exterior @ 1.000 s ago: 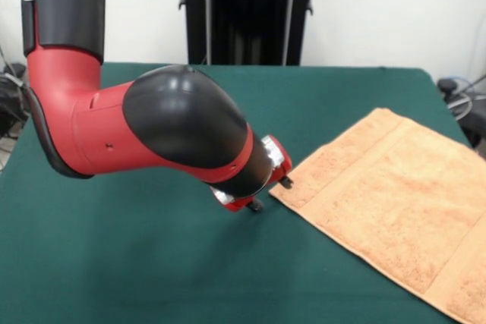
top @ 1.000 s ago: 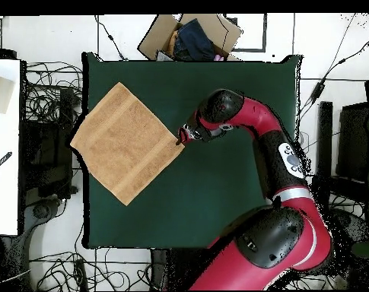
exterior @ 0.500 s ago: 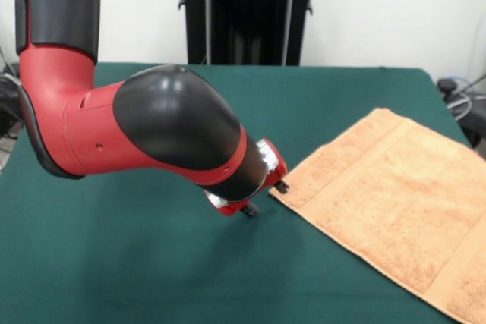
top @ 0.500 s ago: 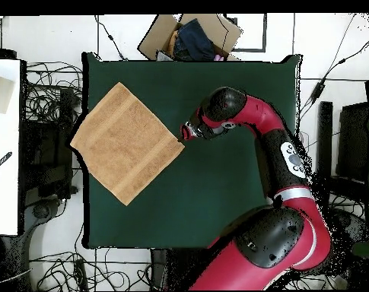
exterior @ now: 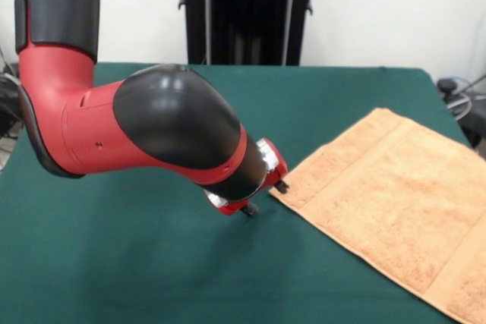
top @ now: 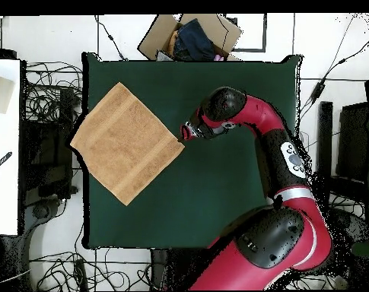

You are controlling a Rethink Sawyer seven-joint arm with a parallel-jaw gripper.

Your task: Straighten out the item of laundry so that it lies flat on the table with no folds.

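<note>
Peach towel lies flat; hand parted, empty, beside its corner

Glossy red arm, bulbous black elbow cap, black upper link, white button pad

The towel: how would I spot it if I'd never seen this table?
Find the big dark green table. Near its edge lies the towel, spread flat, one corner by the gripper. It is the only peach-orange thing there, roughly square, with a woven band.

Green table; orange towel lying flat.
</note>
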